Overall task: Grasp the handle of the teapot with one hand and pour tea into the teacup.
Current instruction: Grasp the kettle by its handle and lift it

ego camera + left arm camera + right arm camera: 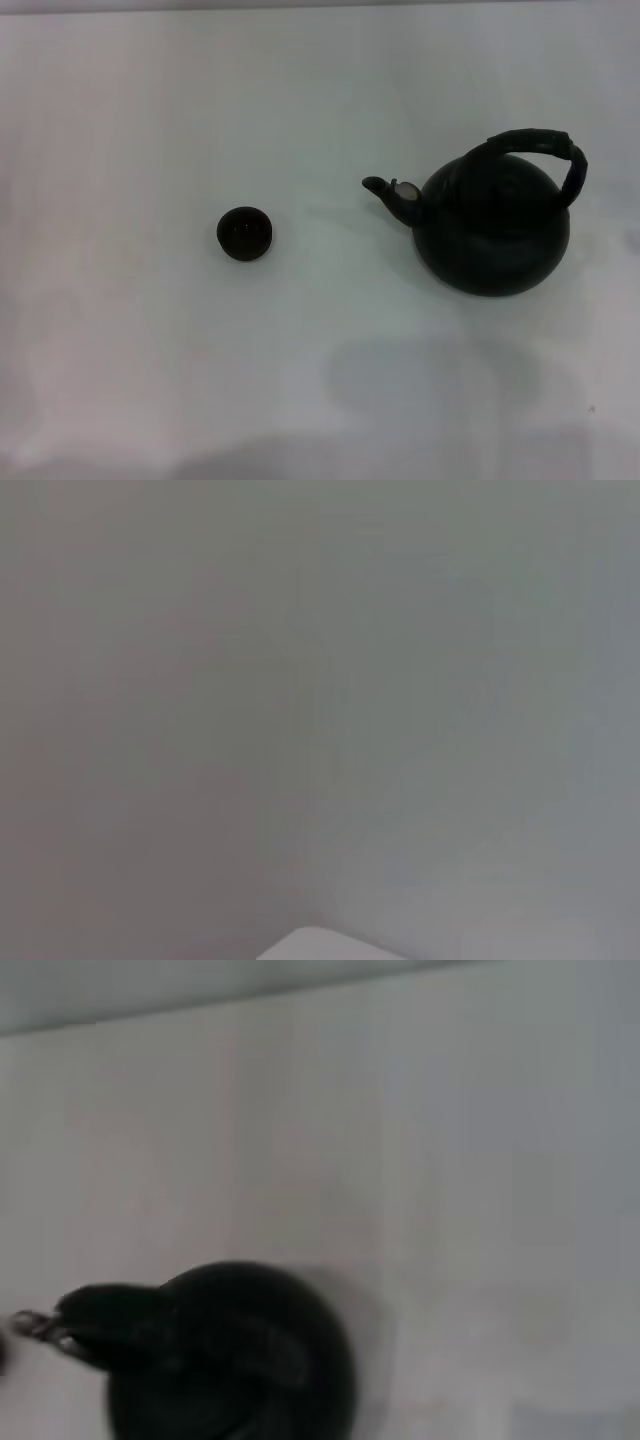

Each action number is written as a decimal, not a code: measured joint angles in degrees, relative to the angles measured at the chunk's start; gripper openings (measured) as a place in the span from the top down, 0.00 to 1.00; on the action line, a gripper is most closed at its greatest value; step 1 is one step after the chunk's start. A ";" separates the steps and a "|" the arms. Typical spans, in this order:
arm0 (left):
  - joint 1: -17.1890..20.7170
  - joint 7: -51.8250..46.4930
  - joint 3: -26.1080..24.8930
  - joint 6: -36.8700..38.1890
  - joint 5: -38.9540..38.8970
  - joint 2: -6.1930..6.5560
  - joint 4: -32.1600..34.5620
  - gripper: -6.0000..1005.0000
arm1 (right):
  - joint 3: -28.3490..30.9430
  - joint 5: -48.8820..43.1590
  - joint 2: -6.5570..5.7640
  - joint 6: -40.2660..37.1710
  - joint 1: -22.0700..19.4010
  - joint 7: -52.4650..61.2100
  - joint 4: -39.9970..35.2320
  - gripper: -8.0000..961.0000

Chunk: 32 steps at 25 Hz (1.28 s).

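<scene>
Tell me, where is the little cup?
In the head view the cup sits alone on the white table, left of centre. The teapot stands apart on its right, spout pointing toward it.

Teapot point(230, 1360) blurred, base cut by frame edge (right wrist view); teacup point(244, 233) contents unreadable.
</scene>
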 joint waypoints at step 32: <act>0.35 -0.36 0.48 -0.58 0.44 -0.24 -1.08 0.14 | -25.28 6.71 0.03 29.78 -8.67 -0.15 10.15 0.38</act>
